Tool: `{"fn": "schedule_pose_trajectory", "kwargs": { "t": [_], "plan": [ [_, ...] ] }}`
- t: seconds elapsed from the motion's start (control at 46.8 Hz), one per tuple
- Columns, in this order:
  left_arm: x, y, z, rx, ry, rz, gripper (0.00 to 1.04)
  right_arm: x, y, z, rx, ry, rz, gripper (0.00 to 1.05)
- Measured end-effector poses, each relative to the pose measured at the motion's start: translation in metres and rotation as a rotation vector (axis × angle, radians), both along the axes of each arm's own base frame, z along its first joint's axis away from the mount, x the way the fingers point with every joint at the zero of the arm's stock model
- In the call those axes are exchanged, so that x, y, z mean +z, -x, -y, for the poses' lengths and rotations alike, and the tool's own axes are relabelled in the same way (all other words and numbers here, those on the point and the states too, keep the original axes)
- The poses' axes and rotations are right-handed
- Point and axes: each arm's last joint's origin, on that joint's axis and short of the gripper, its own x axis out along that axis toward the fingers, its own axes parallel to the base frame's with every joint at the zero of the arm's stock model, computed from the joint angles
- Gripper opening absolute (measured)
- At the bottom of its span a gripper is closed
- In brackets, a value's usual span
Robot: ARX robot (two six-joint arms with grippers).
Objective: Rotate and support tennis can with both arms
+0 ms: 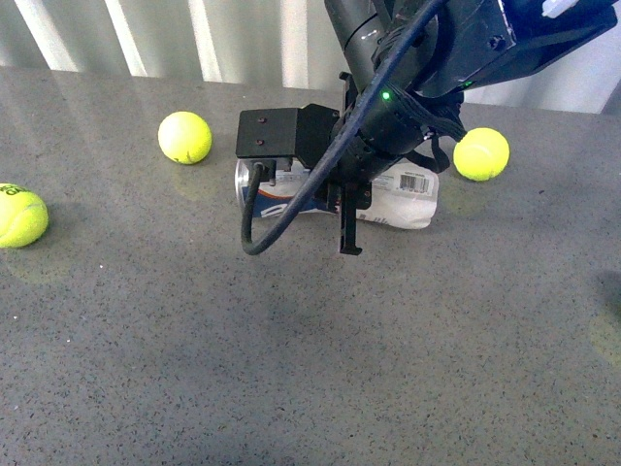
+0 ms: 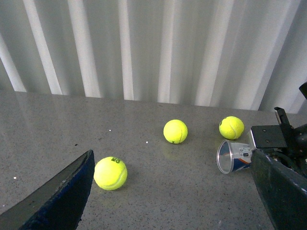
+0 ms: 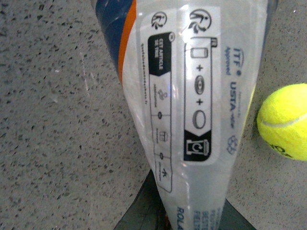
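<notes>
Grey speckled table [image 1: 310,369], pale ribbed wall [image 1: 243,39] behind, four tennis balls [image 1: 184,137] scattered about. The tennis can [image 1: 408,194] lies on its side near the middle, open mouth toward the robot's left. The right gripper [image 1: 347,216] straddles its waist, jaws seemingly pinching it — the grasp before the turn, I'd say. The left gripper [image 2: 172,163] hangs well apart, jaws spread and empty; next it must come in to steady the can.
</notes>
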Motion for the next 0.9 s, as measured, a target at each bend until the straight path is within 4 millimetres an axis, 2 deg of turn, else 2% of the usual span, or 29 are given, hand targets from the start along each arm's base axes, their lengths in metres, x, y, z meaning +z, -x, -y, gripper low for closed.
{"fn": "schedule_pose_trajectory", "kwargs": {
  "t": [0.15, 0.192, 0.342, 0.406, 0.577, 0.855, 0.897],
  "plan": [
    [0.000, 0.000, 0.000, 0.000, 0.000, 0.000, 0.98, -0.001, 0.001, -0.005, -0.016, -0.012, -0.003, 0.06],
    [0.000, 0.000, 0.000, 0.000, 0.000, 0.000, 0.98, -0.001, 0.002, -0.006, -0.017, -0.020, -0.009, 0.10],
    [0.000, 0.000, 0.000, 0.000, 0.000, 0.000, 0.98, -0.003, 0.005, -0.009, -0.032, -0.036, -0.032, 0.29],
    [0.000, 0.000, 0.000, 0.000, 0.000, 0.000, 0.98, -0.006, 0.008, -0.009, -0.042, -0.045, -0.043, 0.41],
    [0.000, 0.000, 0.000, 0.000, 0.000, 0.000, 0.98, -0.009, 0.016, -0.006, -0.058, -0.069, -0.071, 0.63],
    [0.000, 0.000, 0.000, 0.000, 0.000, 0.000, 0.98, 0.017, 0.029, 0.000, -0.083, -0.148, -0.071, 0.99],
    [0.000, 0.000, 0.000, 0.000, 0.000, 0.000, 0.98, 0.021, 0.031, 0.001, -0.088, -0.157, -0.066, 0.99]
  ]
}}
